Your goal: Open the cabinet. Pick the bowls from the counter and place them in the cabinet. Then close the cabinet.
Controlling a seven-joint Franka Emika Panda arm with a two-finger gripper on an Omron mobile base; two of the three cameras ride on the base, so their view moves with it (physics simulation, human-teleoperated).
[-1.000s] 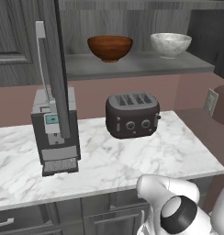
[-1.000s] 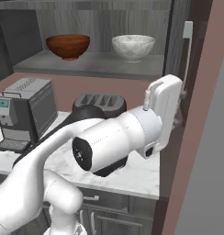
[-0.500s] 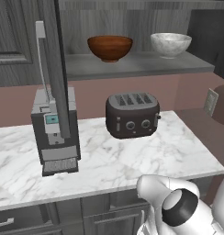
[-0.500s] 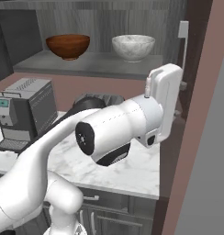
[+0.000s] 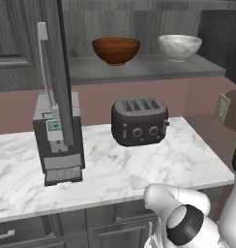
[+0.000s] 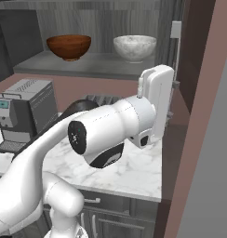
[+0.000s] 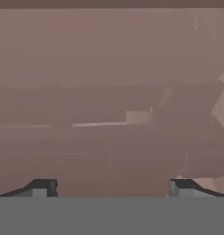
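The cabinet stands open. Its left door (image 5: pixel 56 72) is seen edge-on with its silver bar handle (image 5: pixel 42 63), and its right door (image 6: pixel 192 56) is swung out with its handle (image 6: pixel 176 51). Both bowls sit on the cabinet shelf (image 5: pixel 139 70). The reddish-brown bowl (image 5: pixel 115 50) (image 6: pixel 69 46) is on the left and the pale grey-white bowl (image 5: pixel 180 46) (image 6: pixel 135 47) on the right. My gripper (image 6: pixel 167 107) hangs beside the right door, below its handle. In the hand view my gripper (image 7: pixel 113 186) is open, its fingertips wide apart, with nothing between them and a brownish wall ahead.
A black toaster (image 5: pixel 139 121) and a grey coffee machine (image 5: pixel 57 140) stand on the marble counter (image 5: pixel 178 164). A wall outlet (image 5: pixel 221 107) is at the right, and drawer fronts (image 5: pixel 115 227) run below the counter. My arm's elbow (image 6: pixel 106 135) looms over the counter's right part.
My hand has lifted a little and shifted slightly left beside the right door, with the elbow rising. The bowls and left door have not moved, but the right door has shifted slightly.
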